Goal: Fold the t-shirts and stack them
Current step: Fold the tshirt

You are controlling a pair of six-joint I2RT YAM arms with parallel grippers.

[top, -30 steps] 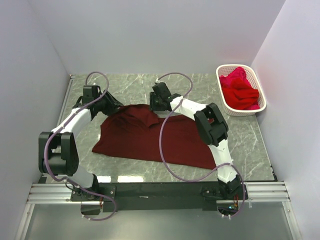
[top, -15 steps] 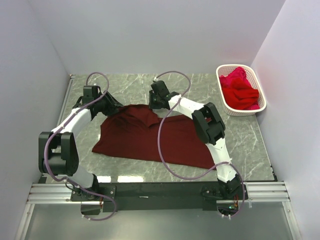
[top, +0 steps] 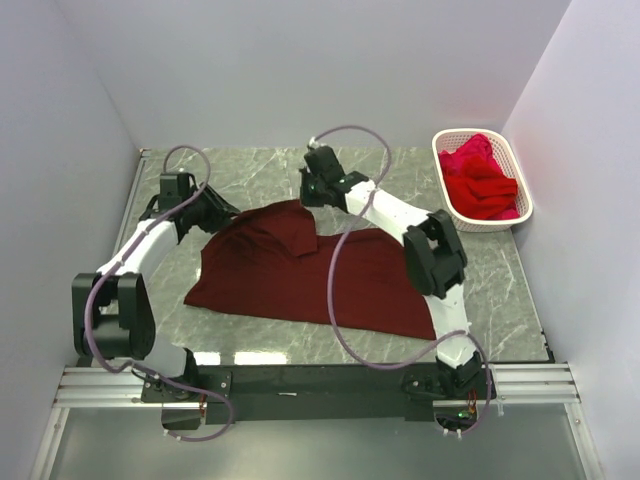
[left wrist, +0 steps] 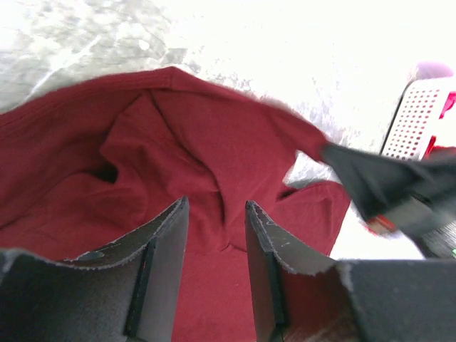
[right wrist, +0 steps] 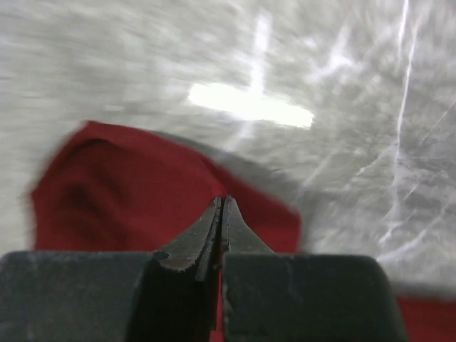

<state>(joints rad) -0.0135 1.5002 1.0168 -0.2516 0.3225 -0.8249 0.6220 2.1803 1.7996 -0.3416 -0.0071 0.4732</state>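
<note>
A dark maroon t-shirt (top: 300,275) lies spread over the middle of the marble table. Its far edge is drawn up into a peak (top: 298,206). My right gripper (top: 312,193) is shut on that peak; in the right wrist view the closed tips (right wrist: 222,201) sit against the red cloth (right wrist: 114,192). At the shirt's far left corner my left gripper (top: 214,212) stands open. In the left wrist view its jaws (left wrist: 215,206) are apart, with the rumpled maroon cloth (left wrist: 178,135) under them. Brighter red t-shirts (top: 478,180) are heaped in the basket.
The white slotted basket (top: 490,224) stands at the back right, against the right wall. White walls close in the table (top: 250,170) on the left, back and right. Both arms' cables loop over the table; the right arm's hangs over the shirt.
My right gripper has shut and moved a little toward the back wall, pulling the shirt's far edge up with it. The left gripper has narrowed slightly and edged left.
</note>
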